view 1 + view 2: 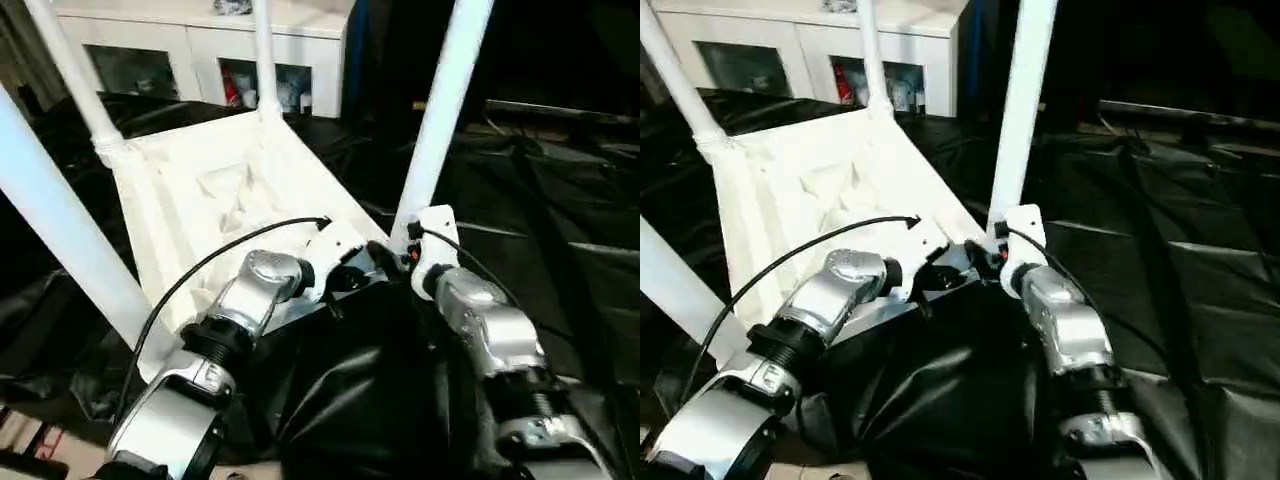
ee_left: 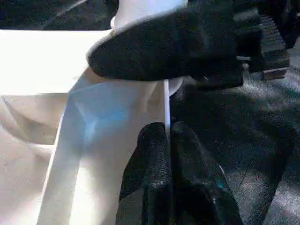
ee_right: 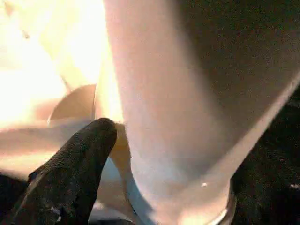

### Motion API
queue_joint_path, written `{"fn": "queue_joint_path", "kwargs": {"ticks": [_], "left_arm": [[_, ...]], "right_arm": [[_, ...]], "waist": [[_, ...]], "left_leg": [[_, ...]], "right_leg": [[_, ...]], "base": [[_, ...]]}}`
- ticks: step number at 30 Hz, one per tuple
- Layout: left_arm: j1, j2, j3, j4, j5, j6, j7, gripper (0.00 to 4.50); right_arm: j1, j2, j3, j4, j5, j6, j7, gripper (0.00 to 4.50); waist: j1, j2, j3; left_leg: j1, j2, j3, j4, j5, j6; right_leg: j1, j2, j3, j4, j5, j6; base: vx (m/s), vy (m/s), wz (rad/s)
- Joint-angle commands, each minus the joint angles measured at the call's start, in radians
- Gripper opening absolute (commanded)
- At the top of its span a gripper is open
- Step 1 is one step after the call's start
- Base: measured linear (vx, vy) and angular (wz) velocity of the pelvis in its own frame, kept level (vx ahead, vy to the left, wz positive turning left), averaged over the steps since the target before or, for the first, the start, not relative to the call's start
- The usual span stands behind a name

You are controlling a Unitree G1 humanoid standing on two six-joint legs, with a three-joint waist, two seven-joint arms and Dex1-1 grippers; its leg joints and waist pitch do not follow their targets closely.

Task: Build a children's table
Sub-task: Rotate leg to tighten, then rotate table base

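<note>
The children's table lies upside down on black sheeting, its ribbed white underside [image 1: 200, 190] facing up. Tapered white legs stand in the corner sockets: two far ones [image 1: 75, 70] [image 1: 263, 55], one at the near left [image 1: 60, 230] and one at the near right [image 1: 440, 110]. My left gripper [image 2: 168, 136] is shut on the thin white rim of the top, close to the near-right corner. My right gripper [image 1: 408, 245] sits at the base of the near-right leg [image 3: 168, 93]. The leg stands between its jaws, and one black finger [image 3: 79, 168] stands slightly off it.
A white cabinet [image 1: 200, 40] with glass doors stands behind the table. Crumpled black sheeting [image 1: 560, 200] covers the ground all around. A black cable [image 1: 200, 270] loops over my left forearm.
</note>
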Motion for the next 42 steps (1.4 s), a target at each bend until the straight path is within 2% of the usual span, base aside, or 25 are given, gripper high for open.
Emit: {"fn": "queue_joint_path", "kwargs": {"ticks": [1,2,7,9,11,12,15,16,18,20,23,25,26,28,29,30,31,32,33,35,36,37,39,40,42], "left_arm": [[0.02,-0.012,-0.014,-0.02,-0.017,-0.074,-0.031,0.0],[0.023,-0.012,-0.009,-0.022,-0.021,-0.075,-0.029,0.28],[0.061,0.001,0.001,-0.063,-0.037,-0.06,-0.04,0.6],[0.086,0.013,0.004,-0.089,-0.04,-0.058,-0.036,0.79],[0.108,0.024,0.008,-0.113,-0.046,-0.057,-0.031,0.96],[0.12,0.029,0.012,-0.127,-0.05,-0.057,-0.032,1.01],[0.144,0.04,0.019,-0.172,-0.06,-0.046,-0.037,1.14],[0.163,0.049,0.024,-0.21,-0.066,-0.038,-0.036,1.34],[0.228,0.074,0.034,-0.337,-0.077,-0.009,-0.022,1.42],[0.294,0.088,0.039,-0.466,-0.105,0.033,-0.031,1.65],[0.38,0.09,0.044,-0.62,-0.127,0.082,-0.005,1.9],[0.453,0.084,0.042,-0.742,-0.144,0.128,0.02,2.11],[0.504,0.089,0.036,-0.821,-0.157,0.17,0.028,2.25],[0.556,0.102,0.032,-0.899,-0.165,0.207,0.035,2.29],[0.628,0.14,0.027,-0.997,-0.18,0.267,0.027,2.4],[0.641,0.148,0.026,-1.016,-0.184,0.28,0.026,2.54],[0.662,0.16,0.026,-1.044,-0.19,0.299,0.024,2.65],[0.714,0.196,0.031,-1.12,-0.211,0.348,0.014,2.67],[0.742,0.217,0.039,-1.156,-0.223,0.368,0.008,2.67],[0.779,0.246,0.055,-1.2,-0.248,0.393,-0.006,2.82],[0.804,0.267,0.069,-1.223,-0.257,0.397,-0.015,3.08],[0.804,0.267,0.069,-1.223,-0.257,0.397,-0.015,3.11],[0.867,0.317,0.104,-1.272,-0.271,0.406,-0.038,3.12],[0.887,0.334,0.116,-1.286,-0.275,0.406,-0.041,3.19],[0.934,0.376,0.152,-1.312,-0.291,0.395,-0.063,3.48]], "right_arm": [[0.047,-0.046,0.044,-0.09,-0.007,0.001,0.083,3.85],[0.06,-0.061,0.041,-0.11,0.001,0.004,0.103,3.9],[0.123,-0.135,0.013,-0.2,0.039,0.018,0.165,3.91],[0.14,-0.164,-0.006,-0.219,0.062,0.023,0.199,4.17],[0.151,-0.186,-0.025,-0.232,0.095,0.043,0.233,4.27],[0.158,-0.194,-0.032,-0.245,0.116,0.06,0.256,4.37],[0.175,-0.215,-0.021,-0.274,0.126,0.071,0.296,4.49],[0.187,-0.236,-0.01,-0.292,0.124,0.073,0.318,4.5],[0.231,-0.307,0.014,-0.354,0.132,0.085,0.392,4.5],[0.255,-0.345,0.008,-0.394,0.155,0.114,0.428,4.5],[0.27,-0.363,0.005,-0.43,0.181,0.132,0.454,4.5],[0.261,-0.347,0.012,-0.439,0.194,0.143,0.451,4.5],[0.245,-0.322,0.022,-0.428,0.189,0.143,0.435,4.5],[0.226,-0.295,0.039,-0.408,0.18,0.133,0.418,4.5],[0.195,-0.257,0.063,-0.368,0.174,0.126,0.404,4.5],[0.189,-0.251,0.068,-0.36,0.171,0.124,0.401,4.5],[0.18,-0.241,0.075,-0.348,0.167,0.121,0.396,4.5],[0.15,-0.212,0.088,-0.313,0.157,0.114,0.377,4.5],[0.128,-0.19,0.093,-0.281,0.147,0.102,0.36,4.5],[0.089,-0.157,0.093,-0.227,0.13,0.087,0.328,4.5],[0.057,-0.133,0.092,-0.183,0.118,0.071,0.306,4.5],[0.057,-0.133,0.092,-0.183,0.118,0.071,0.306,4.5],[-0.014,-0.082,0.07,-0.088,0.109,0.055,0.239,4.5],[-0.036,-0.07,0.065,-0.057,0.102,0.04,0.215,4.5],[-0.093,-0.041,0.043,0.029,0.091,0.016,0.144,4.5]], "waist": [[0.007,-0.017,-0.064],[0.01,-0.019,-0.065],[0.024,-0.022,-0.069],[0.023,-0.025,-0.067],[0.023,-0.025,-0.063],[0.022,-0.03,-0.062],[0.022,-0.03,-0.06],[0.021,-0.037,-0.059],[0.027,-0.047,-0.047],[0.029,-0.042,-0.043],[0.022,-0.052,-0.027],[0.019,-0.051,-0.023],[0.015,-0.063,-0.013],[0.01,-0.064,-0.006],[0.007,-0.068,-0.004],[0.004,-0.068,-0.001],[0.003,-0.066,-0.003],[0.002,-0.078,0.001],[0.004,-0.07,0.006],[-0.002,-0.076,0.013],[-0.003,-0.074,0.016],[-0.005,-0.07,0.016],[-0.008,-0.07,0.017],[-0.011,-0.071,0.019],[-0.012,-0.07,0.02]], "left_leg": [[0.012,0.029,-0.015,-0.07,-0.291,0.045],[0.009,0.029,-0.015,-0.07,-0.281,0.049],[0.004,0.034,-0.014,-0.068,-0.232,0.066],[0.003,0.035,-0.015,-0.069,-0.234,0.072],[0.003,0.034,-0.015,-0.07,-0.245,0.074],[0.003,0.034,-0.014,-0.069,-0.249,0.076],[-0.001,0.035,-0.017,-0.072,-0.249,0.071],[0.001,0.036,-0.016,-0.071,-0.252,0.07],[0.001,0.043,-0.018,-0.075,-0.265,0.068],[0.003,0.046,-0.02,-0.079,-0.284,0.06],[0.004,0.047,-0.021,-0.085,-0.324,0.05],[0.003,0.049,-0.024,-0.088,-0.347,0.039],[0.002,0.049,-0.026,-0.089,-0.369,0.031],[0.001,0.045,-0.031,-0.092,-0.391,0.02],[0.001,0.044,-0.033,-0.092,-0.395,0.009],[-0.001,0.044,-0.036,-0.094,-0.398,0.005],[-0.001,0.043,-0.035,-0.093,-0.398,0.002],[-0.002,0.044,-0.031,-0.093,-0.383,0.002],[0.002,0.046,-0.03,-0.095,-0.384,0.0],[-0.003,0.046,-0.031,-0.1,-0.393,-0.012],[0.0,0.046,-0.032,-0.102,-0.403,-0.018],[0.001,0.046,-0.032,-0.102,-0.407,-0.024],[0.006,0.047,-0.029,-0.101,-0.406,-0.035],[-0.002,0.045,-0.03,-0.104,-0.389,-0.04],[0.005,0.043,-0.023,-0.101,-0.357,-0.042]], "right_leg": [[0.045,-0.044,0.035,-0.089,-0.437,-0.134],[0.047,-0.045,0.036,-0.088,-0.43,-0.132],[0.052,-0.047,0.037,-0.075,-0.354,-0.163],[0.051,-0.047,0.035,-0.073,-0.349,-0.171],[0.051,-0.047,0.035,-0.075,-0.37,-0.165],[0.049,-0.047,0.035,-0.078,-0.383,-0.162],[0.05,-0.048,0.034,-0.078,-0.412,-0.147],[0.047,-0.048,0.034,-0.079,-0.419,-0.145],[0.043,-0.051,0.037,-0.081,-0.452,-0.13],[0.041,-0.052,0.039,-0.081,-0.472,-0.127],[0.03,-0.048,0.038,-0.09,-0.503,-0.114],[0.029,-0.05,0.039,-0.091,-0.526,-0.113],[0.024,-0.052,0.04,-0.091,-0.561,-0.105],[0.018,-0.052,0.038,-0.102,-0.631,-0.079],[0.017,-0.052,0.038,-0.101,-0.639,-0.066],[0.014,-0.052,0.039,-0.1,-0.639,-0.065],[0.013,-0.05,0.04,-0.099,-0.631,-0.064],[0.008,-0.045,0.042,-0.099,-0.593,-0.064],[0.003,-0.042,0.045,-0.094,-0.562,-0.08],[0.006,-0.04,0.044,-0.088,-0.537,-0.088],[0.004,-0.04,0.045,-0.088,-0.527,-0.093],[0.002,-0.04,0.046,-0.085,-0.517,-0.101],[0.001,-0.039,0.049,-0.08,-0.471,-0.114],[0.009,-0.037,0.048,-0.076,-0.443,-0.118],[0.007,-0.034,0.051,-0.067,-0.375,-0.132]], "base": [[0.0,0.0,0.0],[0.0,0.0,0.0],[0.0,0.0,0.0],[0.0,0.0,0.0],[0.0,0.0,0.0],[0.0,0.0,0.0],[0.0,0.0,0.0],[0.0,0.0,0.0],[0.0,0.0,0.0],[0.0,0.0,0.0],[0.0,0.0,0.0],[0.0,0.0,0.0],[0.0,0.0,0.0],[0.0,0.0,0.0],[0.0,0.0,0.0],[0.0,0.0,0.0],[0.0,0.0,0.0],[0.0,0.0,0.0],[0.0,0.0,0.0],[0.0,0.0,0.0],[0.0,0.0,0.0],[0.0,0.0,0.0],[0.0,0.0,0.0],[0.0,0.0,0.0],[0.0,0.0,0.0]]}}
